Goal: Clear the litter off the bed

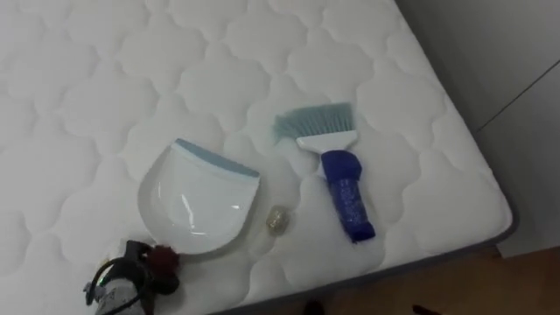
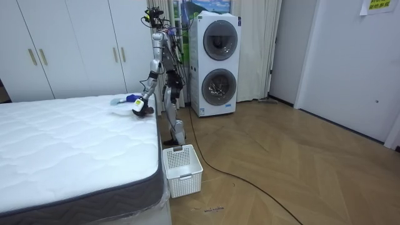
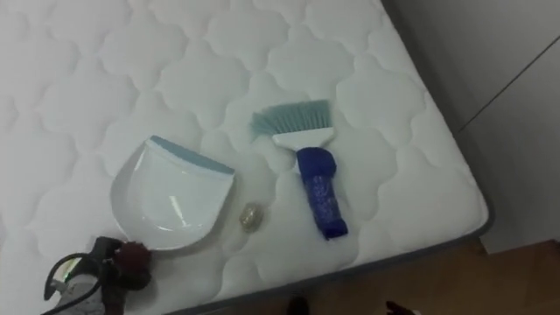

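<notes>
My left hand (image 1: 131, 276) sits low at the near edge of the bed (image 1: 87, 87), right against the rounded back of the dustpan (image 1: 197, 206). It looks to be touching the rim there, but I cannot tell whether it has a grip on the pan or is only resting beside it. The pan lies flat, just ahead of the hand and to its right, with its blue lip pointing away from the hand.

A small crumpled scrap (image 1: 277, 220) lies further right of the hand, just beside the pan's side wall and not in front of the lip. The brush (image 1: 337, 171) is further right again, well apart from the hand. Its bristles point away from me and its blue handle points back toward the bed's edge. In the room view I stand at the bed's corner, bent a little toward it, with that arm reaching down.

I judge the step in hand to be securing the pan. I want a firm hold at the back and the pan kept flat on the quilting. Then I would turn the lip round to face the scrap, since sweeping now would only push it along the wall. The mattress is soft, so pressing the lip down lightly should stop the scrap from slipping under.
</notes>
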Motion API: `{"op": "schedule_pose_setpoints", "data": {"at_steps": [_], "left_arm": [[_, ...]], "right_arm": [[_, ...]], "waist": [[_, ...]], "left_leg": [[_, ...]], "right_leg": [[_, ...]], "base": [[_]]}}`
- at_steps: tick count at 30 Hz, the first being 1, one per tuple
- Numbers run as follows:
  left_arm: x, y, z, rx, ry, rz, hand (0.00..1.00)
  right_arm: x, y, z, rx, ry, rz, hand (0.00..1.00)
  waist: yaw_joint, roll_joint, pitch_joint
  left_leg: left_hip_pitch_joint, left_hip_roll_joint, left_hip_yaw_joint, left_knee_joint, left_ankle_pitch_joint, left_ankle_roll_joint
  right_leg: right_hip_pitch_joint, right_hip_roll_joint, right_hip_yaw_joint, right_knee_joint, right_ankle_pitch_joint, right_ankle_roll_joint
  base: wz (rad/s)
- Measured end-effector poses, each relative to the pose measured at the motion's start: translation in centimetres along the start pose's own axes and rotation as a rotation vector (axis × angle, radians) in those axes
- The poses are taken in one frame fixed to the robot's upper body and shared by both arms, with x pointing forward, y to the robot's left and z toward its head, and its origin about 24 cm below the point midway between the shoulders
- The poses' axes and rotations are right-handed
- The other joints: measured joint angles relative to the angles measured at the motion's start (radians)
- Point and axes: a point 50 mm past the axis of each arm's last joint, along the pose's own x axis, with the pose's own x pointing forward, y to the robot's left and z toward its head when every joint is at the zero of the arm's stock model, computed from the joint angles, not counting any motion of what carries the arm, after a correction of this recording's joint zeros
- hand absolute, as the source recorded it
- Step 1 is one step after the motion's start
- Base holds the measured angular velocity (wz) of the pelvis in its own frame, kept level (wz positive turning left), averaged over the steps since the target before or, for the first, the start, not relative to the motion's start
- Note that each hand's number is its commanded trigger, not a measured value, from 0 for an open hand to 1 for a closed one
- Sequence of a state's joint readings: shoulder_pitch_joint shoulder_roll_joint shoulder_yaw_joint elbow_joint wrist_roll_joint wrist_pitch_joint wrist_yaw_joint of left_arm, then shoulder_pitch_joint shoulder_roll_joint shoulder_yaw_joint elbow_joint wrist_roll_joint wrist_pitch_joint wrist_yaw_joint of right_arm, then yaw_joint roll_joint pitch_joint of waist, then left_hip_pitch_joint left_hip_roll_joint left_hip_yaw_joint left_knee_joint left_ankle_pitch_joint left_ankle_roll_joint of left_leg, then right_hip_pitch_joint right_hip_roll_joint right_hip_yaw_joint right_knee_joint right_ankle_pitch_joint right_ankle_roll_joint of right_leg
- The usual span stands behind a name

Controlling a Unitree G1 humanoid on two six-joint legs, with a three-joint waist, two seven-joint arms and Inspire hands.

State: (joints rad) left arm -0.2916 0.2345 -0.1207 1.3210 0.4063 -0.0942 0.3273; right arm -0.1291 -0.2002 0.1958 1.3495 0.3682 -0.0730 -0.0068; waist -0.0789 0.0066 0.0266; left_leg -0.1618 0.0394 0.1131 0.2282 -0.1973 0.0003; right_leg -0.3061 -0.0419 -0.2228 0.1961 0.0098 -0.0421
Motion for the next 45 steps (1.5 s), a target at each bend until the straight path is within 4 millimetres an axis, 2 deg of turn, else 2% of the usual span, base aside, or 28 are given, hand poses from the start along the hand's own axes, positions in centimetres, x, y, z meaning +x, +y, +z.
{"op": "schedule_pose_setpoints", "data": {"at_steps": [8,10,11,13,15,21,25,27,31,35,39,45], "left_arm": [[0.2,2.3,-0.7,0.152,-0.041,0.145,1.0],[0.3,2.7,-0.8,0.173,-0.053,0.168,1.0],[0.3,2.9,-0.7,0.176,-0.061,0.189,1.0],[0.3,3.5,-0.5,0.189,-0.085,0.237,1.0],[0.3,4.2,-0.5,0.226,-0.107,0.277,1.0],[0.0,5.1,-1.4,0.265,-0.119,0.342,1.0],[0.1,5.4,-1.0,0.266,-0.141,0.361,1.0],[0.0,5.6,-1.0,0.267,-0.154,0.38,1.0],[-0.3,5.2,-1.3,0.268,-0.163,0.374,1.0],[-0.2,4.8,-0.6,0.265,-0.181,0.359,1.0],[-0.2,4.7,-0.5,0.265,-0.184,0.326,1.0],[-0.2,4.2,0.1,0.239,-0.214,0.267,1.0]], "right_arm": [[0.1,-1.7,3.7,0.279,-0.144,-0.094,0.0],[0.0,-2.2,4.6,0.351,-0.179,-0.12,0.0],[0.0,-2.6,5.3,0.407,-0.201,-0.142,0.0],[-0.2,-3.2,6.6,0.486,-0.259,-0.171,0.0],[-0.5,-3.8,8.0,0.571,-0.312,-0.199,0.0],[-1.4,-5.0,10.5,0.715,-0.391,-0.283,0.0],[-2.0,-5.8,11.8,0.794,-0.44,-0.346,0.0],[-2.8,-6.0,13.6,0.825,-0.517,-0.368,0.0],[-3.9,-6.2,15.3,0.766,-0.609,-0.43,0.0],[-5.6,-7.1,17.6,0.685,-0.735,-0.541,0.0],[-7.9,-6.5,21.0,0.567,-0.913,-0.605,0.0],[-10.0,-5.3,23.3,0.466,-1.089,-0.638,0.0]], "waist": [[0.001,0.002,-0.0016],[0.0,0.007,-0.0034],[0.0,0.012,-0.0071],[0.002,0.015,-0.0079],[-0.001,0.015,-0.0082],[0.004,0.015,-0.0081],[0.01,0.015,-0.0085],[0.008,0.015,-0.0088],[0.0,0.015,-0.009],[-0.008,0.008,-0.0079],[0.004,-0.001,-0.0055],[0.004,-0.003,-0.0046]], "left_leg": [[-0.009,-0.007,0.005,0.01,0.0,0.001],[-0.011,-0.007,0.005,0.009,0.0,0.001],[-0.019,-0.008,0.005,0.012,-0.001,0.002],[-0.04,-0.013,0.007,0.026,0.0,0.003],[-0.057,-0.015,0.028,0.046,0.0,0.004],[-0.081,-0.019,0.045,0.045,0.0,0.007],[-0.102,-0.019,0.045,0.046,0.0,0.007],[-0.124,-0.022,0.051,0.048,0.0,0.007],[-0.135,-0.019,0.054,0.072,0.001,0.007],[-0.14,-0.033,0.058,0.079,0.002,0.007],[-0.147,-0.037,0.08,0.083,0.003,0.012],[-0.157,-0.032,0.082,0.094,0.002,0.013]], "right_leg": [[-0.017,-0.01,0.003,0.032,-0.009,0.0],[-0.018,-0.011,0.002,0.032,-0.009,0.0],[-0.027,-0.013,0.004,0.038,-0.009,0.0],[-0.055,-0.021,0.003,0.056,-0.012,-0.002],[-0.082,-0.03,0.007,0.088,-0.023,-0.001],[-0.116,-0.033,0.03,0.114,-0.033,0.0],[-0.138,-0.033,0.035,0.117,-0.031,-0.002],[-0.169,-0.035,0.041,0.132,-0.031,-0.003],[-0.173,-0.041,0.03,0.139,-0.034,-0.008],[-0.198,-0.063,0.032,0.192,-0.062,0.0],[-0.217,-0.063,0.057,0.199,-0.062,0.002],[-0.221,-0.062,0.056,0.2,-0.061,0.001]], "base": [[0.02],[0.0],[0.0],[0.0],[0.05],[-0.03],[0.02],[-0.05],[0.0],[0.13],[-0.08],[0.0]]}}
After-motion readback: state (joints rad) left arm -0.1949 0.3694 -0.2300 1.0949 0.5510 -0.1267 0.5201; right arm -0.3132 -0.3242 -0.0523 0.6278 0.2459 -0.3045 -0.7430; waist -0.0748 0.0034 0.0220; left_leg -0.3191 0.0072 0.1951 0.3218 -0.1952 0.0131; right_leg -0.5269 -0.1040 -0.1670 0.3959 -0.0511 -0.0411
